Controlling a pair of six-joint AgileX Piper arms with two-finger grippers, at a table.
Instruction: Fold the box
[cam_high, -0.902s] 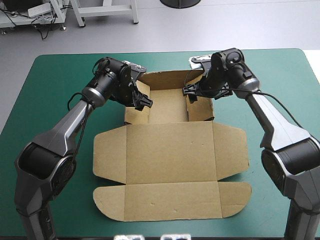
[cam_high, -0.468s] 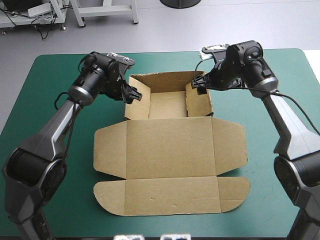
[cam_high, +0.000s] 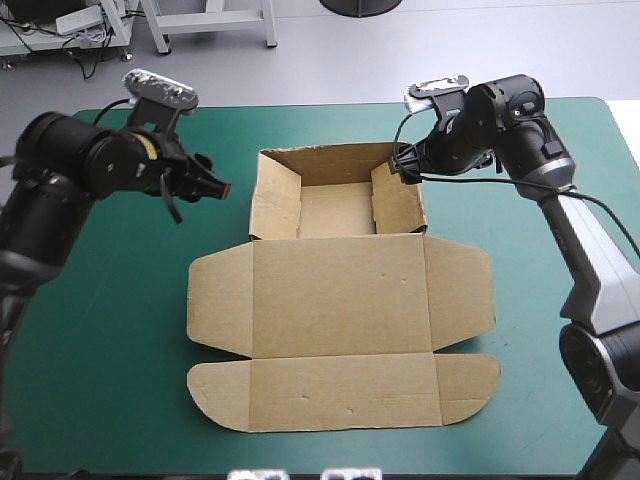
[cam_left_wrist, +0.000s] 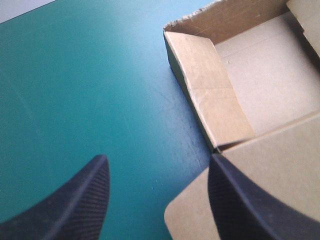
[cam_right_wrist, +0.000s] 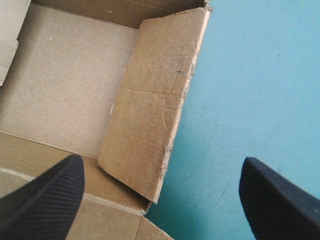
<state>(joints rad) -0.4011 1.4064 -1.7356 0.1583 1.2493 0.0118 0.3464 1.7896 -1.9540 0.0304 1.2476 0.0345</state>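
The brown box, a cut sheet of corrugated board, lies at the middle of the table's teal-green cover. Its twelve o'clock end is raised into an open tray: a back wall stands along the far side, and a side wall rises at nine o'clock and at three o'clock, both leaning a little inward. From the tray toward six o'clock the lid lies flat, a wide panel with a rounded flap at each side and a long strip with rounded corners at the near end.

The left gripper hangs over bare cover at nine o'clock of the tray, apart from it. In its wrist view the black fingers are released and spread, with cover between them and the box ahead to one side.

The right gripper is at the tray's three o'clock wall, near its far corner. It is also released, fingers wide apart, and the frayed top edge of that wall of the box runs between them. Whether it touches the board I cannot tell.
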